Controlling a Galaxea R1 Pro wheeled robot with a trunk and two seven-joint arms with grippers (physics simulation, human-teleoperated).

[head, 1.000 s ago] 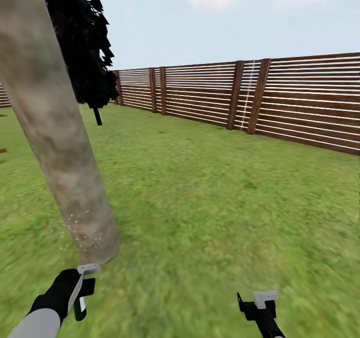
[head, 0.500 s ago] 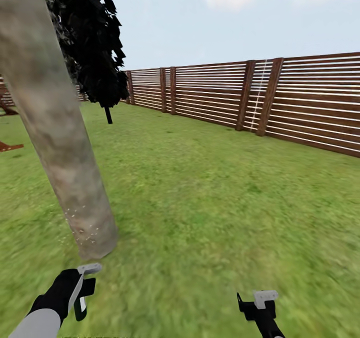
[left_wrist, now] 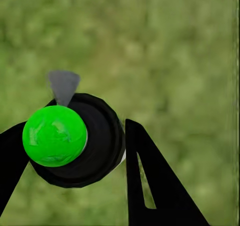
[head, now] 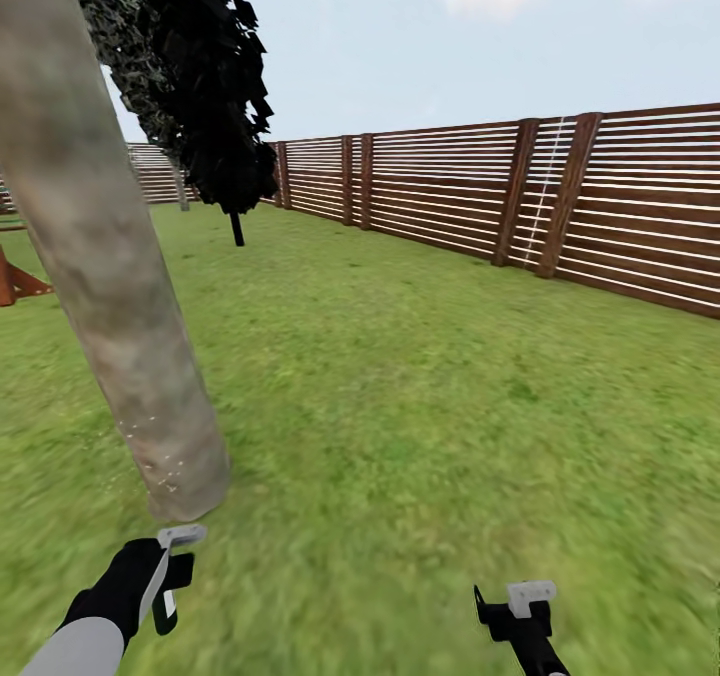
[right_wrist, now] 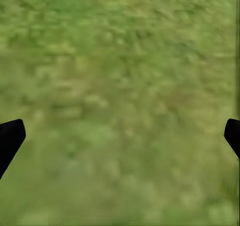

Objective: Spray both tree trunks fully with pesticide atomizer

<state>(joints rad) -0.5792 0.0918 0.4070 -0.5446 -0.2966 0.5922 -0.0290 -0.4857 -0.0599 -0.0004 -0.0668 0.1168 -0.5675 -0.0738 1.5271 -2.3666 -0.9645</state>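
Observation:
A thick grey-brown tree trunk (head: 100, 256) leans across the left of the head view, rising from the grass. A faint scatter of white pesticide specks (head: 160, 456) hangs at its flared base. Just short of that base is my left gripper (head: 165, 581), shut on the pesticide atomizer (left_wrist: 75, 141), a round black body with a bright green cap and a small grey nozzle. The left wrist view shows my left gripper (left_wrist: 77, 123) with one black finger on each side of the body. My right gripper (head: 515, 616) hangs open over bare lawn, and in its wrist view the right gripper (right_wrist: 121, 132) holds nothing.
A reddish-brown slatted fence (head: 450, 196) runs along the back and right of the lawn. A dark, narrow tree (head: 210, 106) stands behind the trunk. A reddish wooden object (head: 15, 281) sits at the far left edge. Open grass (head: 430, 406) spreads ahead and to the right.
The whole view has swung left, so fence and dark tree sit further right in the picture. Both grippers keep their places. The specks at the trunk base look sparser.

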